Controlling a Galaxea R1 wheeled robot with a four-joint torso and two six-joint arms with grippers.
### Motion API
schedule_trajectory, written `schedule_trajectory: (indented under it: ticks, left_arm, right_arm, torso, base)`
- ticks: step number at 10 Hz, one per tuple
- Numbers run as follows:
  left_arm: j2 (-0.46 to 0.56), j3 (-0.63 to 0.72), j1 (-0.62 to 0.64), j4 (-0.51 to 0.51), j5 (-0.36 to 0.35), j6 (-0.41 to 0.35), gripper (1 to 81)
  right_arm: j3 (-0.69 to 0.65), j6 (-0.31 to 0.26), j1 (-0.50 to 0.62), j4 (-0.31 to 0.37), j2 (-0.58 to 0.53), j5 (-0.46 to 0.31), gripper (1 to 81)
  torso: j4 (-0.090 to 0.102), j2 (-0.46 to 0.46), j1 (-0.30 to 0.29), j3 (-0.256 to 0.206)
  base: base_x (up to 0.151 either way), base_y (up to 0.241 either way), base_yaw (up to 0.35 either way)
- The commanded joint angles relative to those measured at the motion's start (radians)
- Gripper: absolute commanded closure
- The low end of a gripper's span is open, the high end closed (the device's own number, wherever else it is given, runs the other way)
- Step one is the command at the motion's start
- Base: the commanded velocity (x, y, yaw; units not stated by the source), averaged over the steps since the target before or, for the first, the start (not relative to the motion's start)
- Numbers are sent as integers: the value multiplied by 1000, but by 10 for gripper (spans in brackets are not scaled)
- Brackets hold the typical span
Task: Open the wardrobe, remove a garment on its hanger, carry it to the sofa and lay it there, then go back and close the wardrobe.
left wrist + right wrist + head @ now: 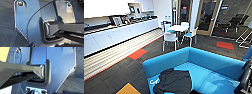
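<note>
Black garment [173, 82] lies nearest, crumpled in a limp heap on the seat of the bright blue sofa [214, 62] — toward the seat's left end, close to the front edge. A pale loop at the garment's left side, resting on the blue seat, looks like part of the hanger [153, 81]; the rest is hidden in the fabric. Sofa back curves low around the seat, with nothing else on the cushion that can be made out.

A dark piece of the robot's right arm [246, 77] enters at the right edge of the head view, above the sofa's right end. The tool state cannot be told for either arm — both wrist views show plate and jointed bar over dark carpet, fingers not discernible.

Floor: dark carpet with two red-orange tiles [137, 54] and one orange-yellow tile [128, 89] just left of the sofa.

Beyond the sofa, well apart: a round white table [178, 27] with white-and-teal chairs [170, 38] around it; count uncertain. Along the left wall, a long white bench [121, 31] carrying small dark items, too blurred to name. Glass doors in wood frames [207, 16] at the back.
</note>
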State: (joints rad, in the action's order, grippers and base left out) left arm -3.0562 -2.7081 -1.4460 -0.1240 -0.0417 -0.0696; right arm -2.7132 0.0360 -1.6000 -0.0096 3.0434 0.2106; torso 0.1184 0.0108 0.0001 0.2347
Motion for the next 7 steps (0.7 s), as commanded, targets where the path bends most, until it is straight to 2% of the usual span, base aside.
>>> schedule_trajectory:
  ticks: [1,5,7]
  left_arm:
    - [2,7,25,21,62,4,10]
    - [22,22,17,61,52,4,10]
    - [77,101,12,96,43,4,10]
  right_arm:
    - [26,-8,25,5,-7,-62,10]
    - [18,-14,37,-12,-15,-51,10]
    - [99,-14,39,-35,-70,-47,10]
  torso:
    - [0,0,0,0]
    - [0,0,0,0]
    - [0,0,0,0]
  base:
    - [0,0,195]
    - [0,0,195]
    - [0,0,195]
